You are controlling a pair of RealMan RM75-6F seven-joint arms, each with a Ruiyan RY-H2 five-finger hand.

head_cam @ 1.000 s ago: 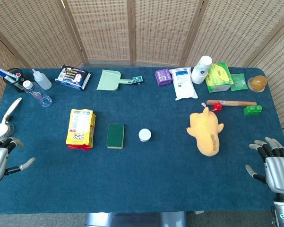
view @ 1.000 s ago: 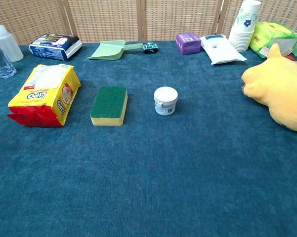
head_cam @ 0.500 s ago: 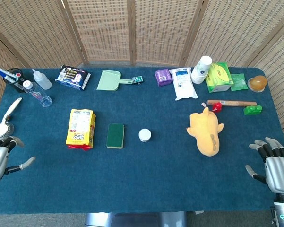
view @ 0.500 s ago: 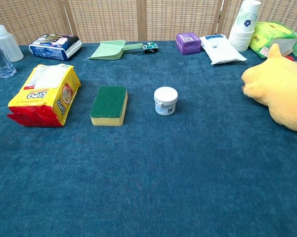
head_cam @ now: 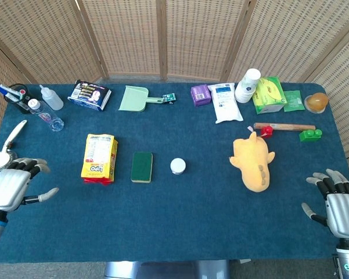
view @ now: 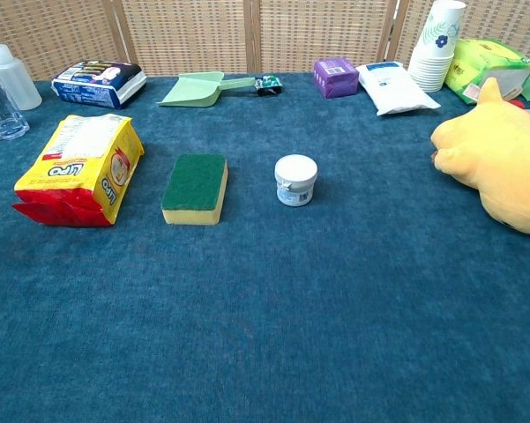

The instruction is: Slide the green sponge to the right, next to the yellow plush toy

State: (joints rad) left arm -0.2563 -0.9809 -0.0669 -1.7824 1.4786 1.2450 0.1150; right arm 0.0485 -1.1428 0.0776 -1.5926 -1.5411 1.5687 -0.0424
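The green sponge (head_cam: 142, 167) (view: 195, 187), green on top with a yellow base, lies flat left of the table's middle. The yellow plush toy (head_cam: 252, 163) (view: 498, 162) lies to the right, far from the sponge. Between them stands a small white jar (head_cam: 177, 166) (view: 295, 180). My left hand (head_cam: 13, 186) hovers at the table's left edge, fingers spread, holding nothing, well left of the sponge. My right hand (head_cam: 335, 204) is at the front right corner, fingers spread and empty. Neither hand appears in the chest view.
A yellow snack bag (head_cam: 99, 157) (view: 78, 169) lies just left of the sponge. Along the back are a dark packet (head_cam: 89, 95), green dustpan (head_cam: 136, 99), purple box (head_cam: 201, 95), white pouch (head_cam: 225, 102) and paper cups (head_cam: 247, 85). Bottles (head_cam: 49, 97) and a spoon (head_cam: 7, 147) sit far left.
My left hand has moved right and inward over the table's left edge. The right hand, sponge and toy have not moved.
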